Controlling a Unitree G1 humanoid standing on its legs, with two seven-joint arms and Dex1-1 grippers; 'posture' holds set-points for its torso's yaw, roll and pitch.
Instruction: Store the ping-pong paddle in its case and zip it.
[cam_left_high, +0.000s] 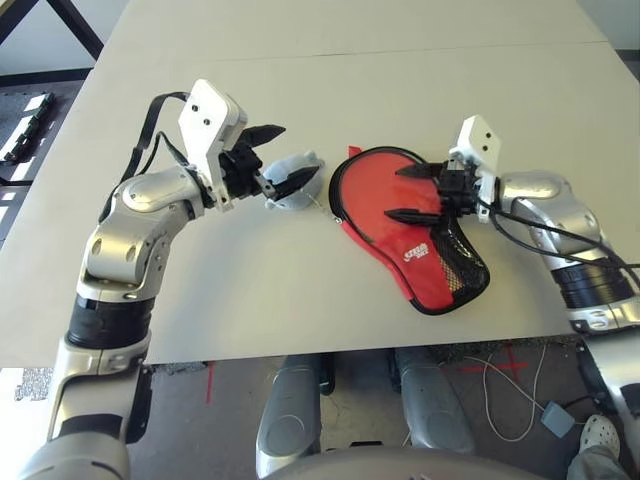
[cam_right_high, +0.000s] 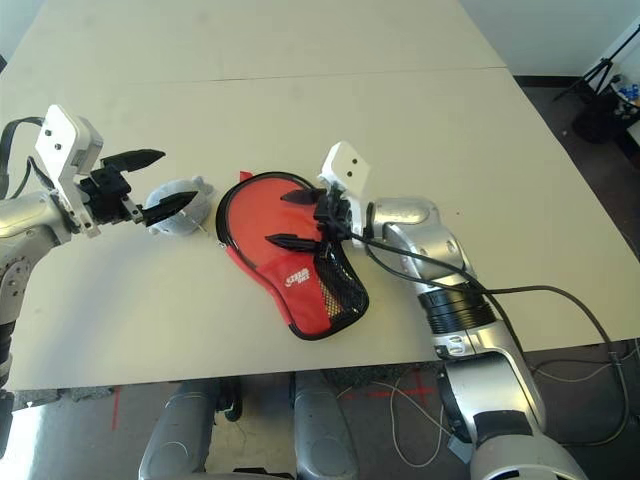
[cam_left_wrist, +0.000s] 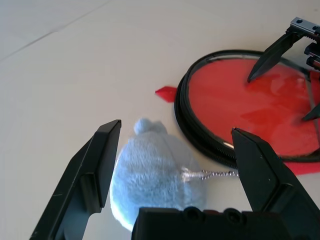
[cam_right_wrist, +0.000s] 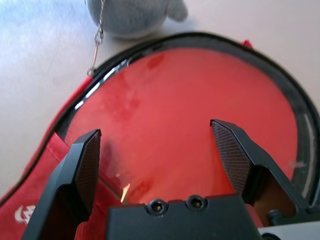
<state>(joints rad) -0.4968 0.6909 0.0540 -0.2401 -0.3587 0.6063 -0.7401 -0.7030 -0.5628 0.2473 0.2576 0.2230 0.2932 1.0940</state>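
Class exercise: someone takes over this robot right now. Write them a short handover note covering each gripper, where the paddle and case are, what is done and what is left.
Left gripper: open, empty, above and short of a small pale plush charm chained to the case.
Right gripper: open, empty, over the round end of the case.
Ping-pong paddle: its red face lies inside the case, which sits flat on the table.
Done: paddle looks inserted.
Left: the case's round end looks closed, so check the zip; the zip pull's place is unclear.

Handle of the ping-pong paddle (cam_left_high: 385, 195) hidden inside the case (cam_left_high: 445, 275); white logo (cam_left_high: 416, 252) too small to read.
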